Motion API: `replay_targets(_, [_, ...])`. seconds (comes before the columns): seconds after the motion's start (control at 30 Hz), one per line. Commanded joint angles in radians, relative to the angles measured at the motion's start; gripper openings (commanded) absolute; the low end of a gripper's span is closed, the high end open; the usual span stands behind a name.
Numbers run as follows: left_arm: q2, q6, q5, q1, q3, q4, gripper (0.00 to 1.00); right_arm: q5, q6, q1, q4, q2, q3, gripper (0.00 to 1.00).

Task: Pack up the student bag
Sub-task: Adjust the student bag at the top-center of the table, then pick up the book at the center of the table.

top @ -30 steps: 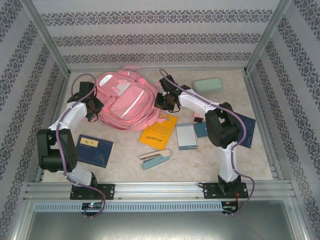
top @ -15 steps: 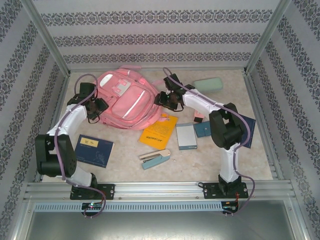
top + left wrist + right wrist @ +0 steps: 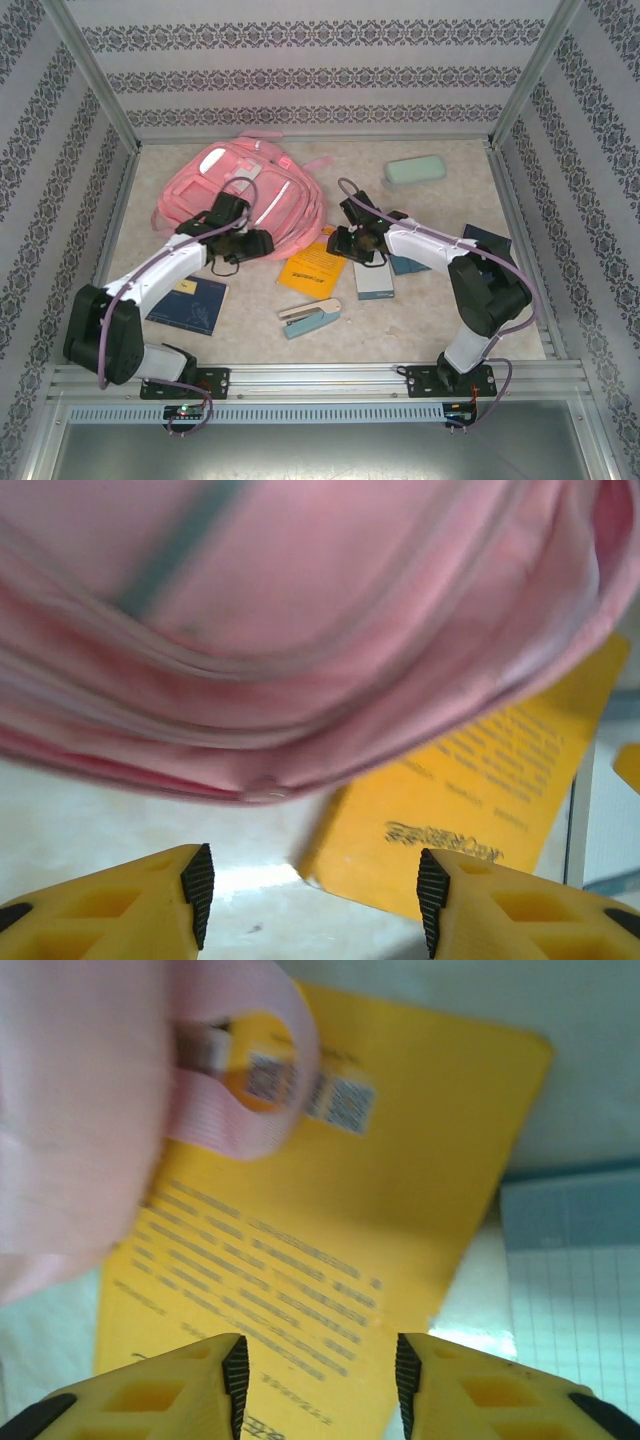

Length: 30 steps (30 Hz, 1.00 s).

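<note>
The pink student bag [image 3: 245, 195] lies flat at the back left of the table. In the left wrist view its lower seam [image 3: 300, 630] hangs close above my fingers. A yellow book [image 3: 312, 268] lies against the bag's near right corner, and a pink strap loop [image 3: 250, 1110] rests on its top end. My left gripper [image 3: 266, 243] hovers at the bag's near edge, open and empty, beside the book's corner [image 3: 480, 800]. My right gripper [image 3: 333, 242] is open and empty above the book's right part [image 3: 330, 1240].
A stapler [image 3: 308, 317] lies near the front centre. A dark blue book [image 3: 192, 303] sits under the left arm. A light blue notebook [image 3: 373, 278] and a dark blue item [image 3: 408, 265] lie right of the yellow book. A mint pencil case [image 3: 415, 170] is at the back right.
Both grippers left the bag's sides, opened, and swung toward the near middle, ending on either side of the yellow book. The bag shifted slightly and settled flatter.
</note>
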Motion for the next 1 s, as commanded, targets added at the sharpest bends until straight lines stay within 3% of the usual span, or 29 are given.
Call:
replay_targets(0.0, [0.081, 0.070, 0.045, -0.063, 0.020, 0.073, 0.58, 0.042, 0.045, 0.014, 0.049, 0.009, -0.033, 0.43])
replay_targets(0.3, [0.292, 0.138, 0.096, -0.139, 0.118, 0.098, 0.58, 0.060, 0.082, 0.012, 0.112, 0.034, -0.108, 0.47])
replay_targets(0.4, [0.336, 0.133, 0.102, -0.159, 0.134, 0.105, 0.58, 0.083, 0.110, 0.012, 0.141, 0.013, -0.151, 0.52])
replay_targets(0.57, [0.387, 0.091, 0.147, -0.194, 0.169, 0.144, 0.56, 0.094, 0.079, 0.011, 0.179, 0.006, -0.188, 0.52])
replay_targets(0.73, [0.421, 0.057, 0.160, -0.231, 0.220, 0.149, 0.56, 0.009, 0.084, -0.045, 0.160, 0.031, -0.180, 0.49])
replay_targets(0.83, [0.429, 0.059, 0.088, -0.233, 0.238, 0.093, 0.56, -0.021, 0.089, -0.059, 0.157, 0.056, -0.177, 0.44])
replay_targets(0.97, [0.415, 0.095, -0.022, -0.229, 0.252, 0.009, 0.56, 0.042, 0.081, -0.025, 0.091, 0.042, -0.155, 0.47])
